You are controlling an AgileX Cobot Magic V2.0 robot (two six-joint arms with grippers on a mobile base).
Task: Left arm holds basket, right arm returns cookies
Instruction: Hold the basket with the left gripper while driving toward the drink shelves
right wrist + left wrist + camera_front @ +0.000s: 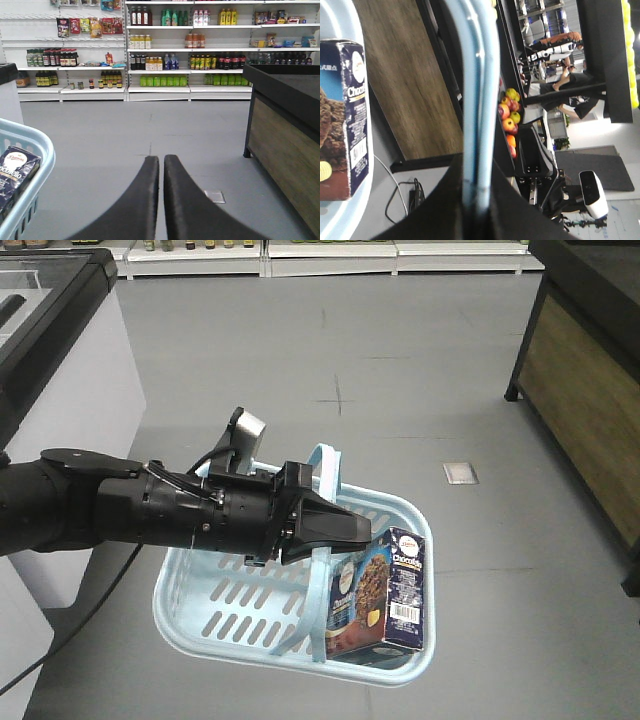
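Left gripper: clamped on both flat handles of the light blue basket, pinched together. The left wrist view shows the two handle straps running side by side down between the dark jaws. The basket seems to hang from this grip above the grey floor, tipped a little.

Right gripper: jaws pressed together with only a hairline gap and nothing between them. It points across the shop floor towards the drink shelves, and the basket rim is at the left edge of its view.

Cookie box: inside the basket, on end in the right near corner. It leans against the right wall with the printed face and barcode showing. Its top end sits within the rim, just right of the handles.

Handling (judgement):
- The box is a printed carton, likely light, with stiff edges and broad faces that dent under a hard squeeze.
- The finish looks glossy, so it may slip.
- The best hold is probably across the thin sides at the exposed upper end, coming from above and from the right, clear of the handles and the left gripper.
- The jaws must open first.
- The basket is held only by its handles and could swing or tip as the box lifts.
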